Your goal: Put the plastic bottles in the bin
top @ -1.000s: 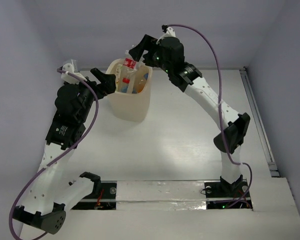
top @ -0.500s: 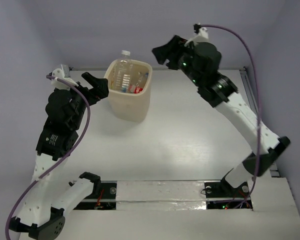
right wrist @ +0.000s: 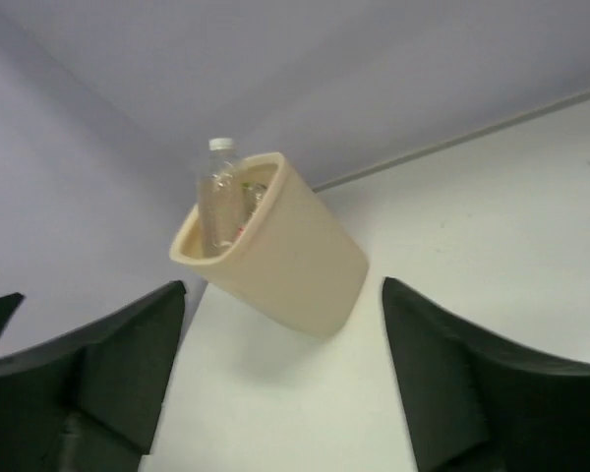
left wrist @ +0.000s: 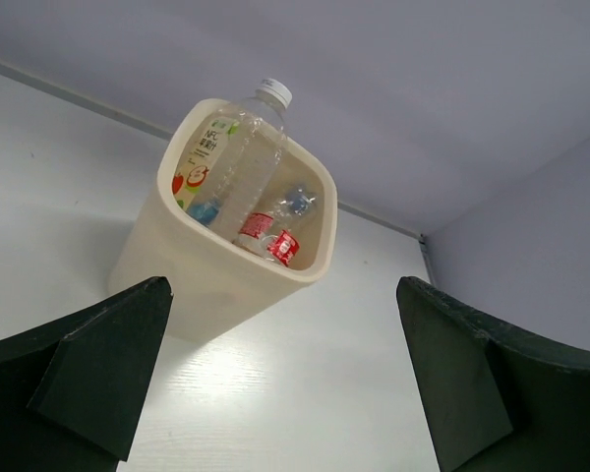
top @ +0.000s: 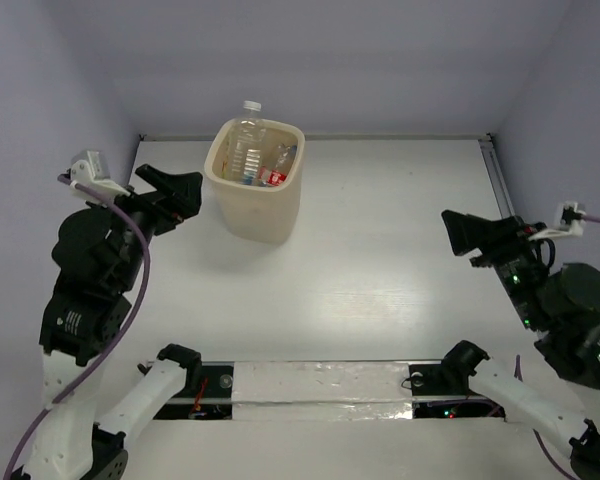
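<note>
The plastic bottles (left wrist: 261,221) lie inside the bin (top: 270,215), which stands at the far left of the bench (top: 380,250); none shows on the bench itself, though the pile hides how many are in there. The likeliest trouble is the tall clear bottle (top: 246,140); it leans against the far wall with its neck and white cap above the rim, so a knock could tip it out. The left hand (top: 183,190) hangs near the bin's left side, spread wide and empty; a careless swing from there could shove the bin, which looks light, and spill everything. The right hand (top: 463,237) is well apart on the other side, fingers parted and gripping nothing, so it poses little threat.
</note>
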Robot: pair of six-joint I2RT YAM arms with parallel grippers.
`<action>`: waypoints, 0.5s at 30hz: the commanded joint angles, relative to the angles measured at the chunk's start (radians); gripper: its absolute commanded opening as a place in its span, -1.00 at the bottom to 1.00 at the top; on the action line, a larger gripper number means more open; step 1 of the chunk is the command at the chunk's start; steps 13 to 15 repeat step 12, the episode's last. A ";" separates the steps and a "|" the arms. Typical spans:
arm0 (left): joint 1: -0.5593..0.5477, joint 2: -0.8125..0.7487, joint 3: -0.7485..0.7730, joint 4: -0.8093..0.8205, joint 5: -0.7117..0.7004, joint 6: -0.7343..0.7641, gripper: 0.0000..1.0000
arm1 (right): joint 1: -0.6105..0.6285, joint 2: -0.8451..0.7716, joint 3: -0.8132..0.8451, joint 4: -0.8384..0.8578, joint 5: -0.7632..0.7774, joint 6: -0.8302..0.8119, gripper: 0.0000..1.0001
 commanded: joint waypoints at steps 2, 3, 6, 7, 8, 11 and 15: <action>0.002 -0.065 -0.003 -0.037 0.012 -0.049 0.98 | 0.005 -0.094 -0.099 -0.164 0.056 0.080 0.99; 0.002 -0.076 -0.020 -0.038 0.015 -0.058 0.98 | 0.005 -0.106 -0.102 -0.169 0.059 0.083 1.00; 0.002 -0.089 -0.015 -0.051 0.039 -0.073 0.98 | 0.005 -0.117 -0.081 -0.187 0.090 0.062 0.99; 0.002 -0.089 -0.011 -0.066 0.045 -0.075 0.98 | 0.005 -0.105 -0.067 -0.193 0.099 0.037 0.99; 0.002 -0.090 -0.006 -0.076 0.047 -0.075 0.98 | 0.005 -0.096 -0.052 -0.199 0.113 0.020 0.99; 0.002 -0.099 -0.004 -0.090 0.049 -0.092 0.98 | 0.005 -0.045 0.012 -0.192 0.143 -0.041 0.99; 0.002 -0.104 -0.009 -0.085 0.052 -0.098 0.98 | 0.005 -0.033 0.047 -0.187 0.146 -0.049 0.99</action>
